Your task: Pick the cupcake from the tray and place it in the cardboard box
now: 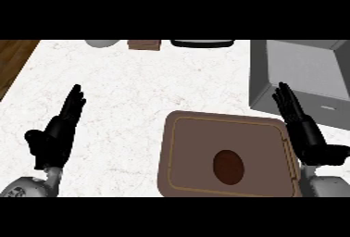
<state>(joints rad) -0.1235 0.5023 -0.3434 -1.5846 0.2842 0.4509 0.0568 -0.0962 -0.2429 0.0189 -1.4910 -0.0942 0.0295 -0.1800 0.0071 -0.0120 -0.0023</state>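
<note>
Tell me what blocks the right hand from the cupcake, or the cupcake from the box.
Nothing visible blocks either. The cupcake sits alone on the tray, with the open right hand at the tray's right edge. The box stands just beyond the tray's far right corner, and nothing lies between them.

The left robot hand (pixel 56 132) stood open at the view's left, fingers straight and pointing up. The right robot hand (pixel 304 127) stood likewise open at the right. Both grey forearms entered from the lower edge.
</note>
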